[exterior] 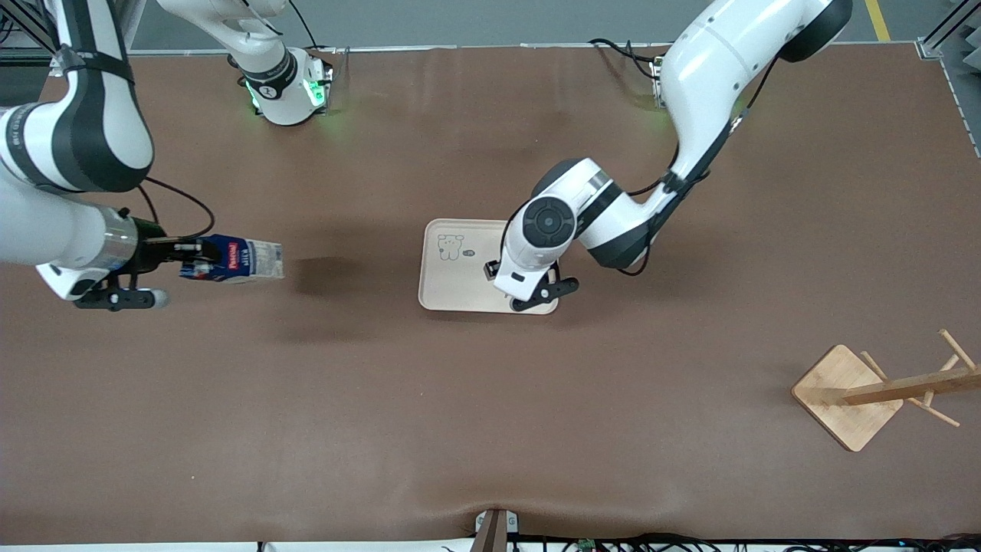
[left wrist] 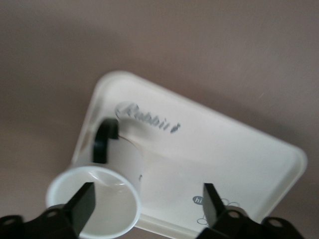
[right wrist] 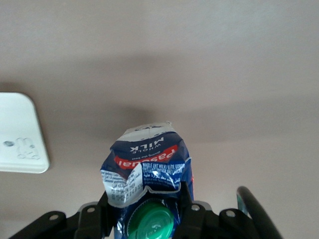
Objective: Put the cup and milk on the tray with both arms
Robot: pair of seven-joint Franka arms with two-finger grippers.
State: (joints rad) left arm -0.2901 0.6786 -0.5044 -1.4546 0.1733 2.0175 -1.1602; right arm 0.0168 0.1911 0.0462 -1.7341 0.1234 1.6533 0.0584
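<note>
The cream-white tray (exterior: pixel 460 280) lies mid-table. My left gripper (exterior: pixel 527 291) hangs low over the tray's end toward the left arm, and its hand hides the cup in the front view. In the left wrist view the white cup (left wrist: pixel 124 159) with its black handle stands upright on the tray (left wrist: pixel 224 149) near the grey lettering. The left gripper (left wrist: pixel 148 195) is open wide, one finger over the cup's mouth, the other over bare tray. My right gripper (exterior: pixel 195 257) is shut on the top of the blue milk carton (exterior: pixel 245 259), held upright over bare table toward the right arm's end. The right wrist view shows the right gripper (right wrist: pixel 145 199), the milk (right wrist: pixel 147 159) and its green cap.
A wooden rack with a square base (exterior: pixel 847 399) stands near the front camera at the left arm's end of the table. A corner of the tray (right wrist: pixel 17 134) shows in the right wrist view. Brown tabletop lies between the milk and the tray.
</note>
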